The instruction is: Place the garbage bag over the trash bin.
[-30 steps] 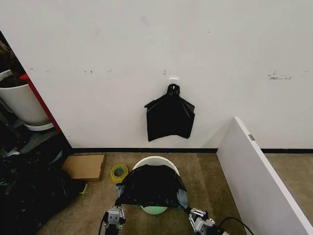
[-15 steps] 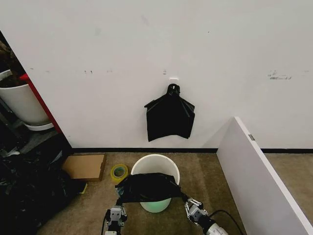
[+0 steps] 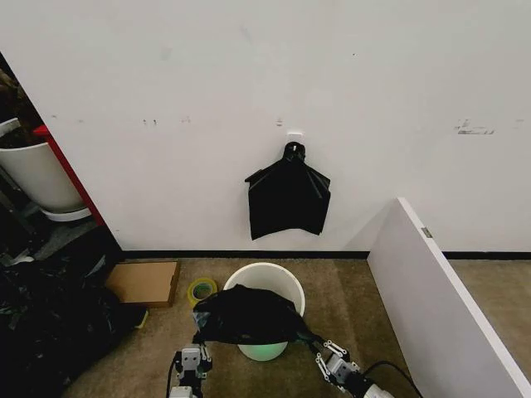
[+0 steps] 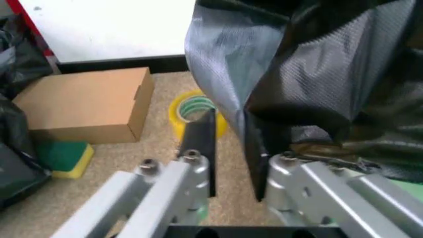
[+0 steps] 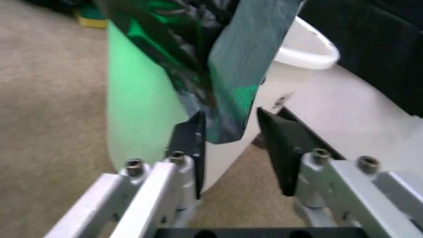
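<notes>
garbage bag (image 3: pixel 246 315): glossy, crinkled black plastic, draped over the bin's near rim and front wall
trash bin (image 3: pixel 270 274): small round white bucket, green-tinted base, upright on carpet beside the wall

The head camera looks from high up, forward and down at the trash bin (image 3: pixel 264 308) standing on the carpet below the white wall. Each wrist camera sits just behind its own pincer, close in. The left pincer (image 4: pixel 235 158) looks past the garbage bag (image 4: pixel 310 74) toward the tape roll (image 4: pixel 193 110) beside the bin. The right pincer (image 5: pixel 231 144) faces the bin's side wall. All three share bag and bin.
</notes>
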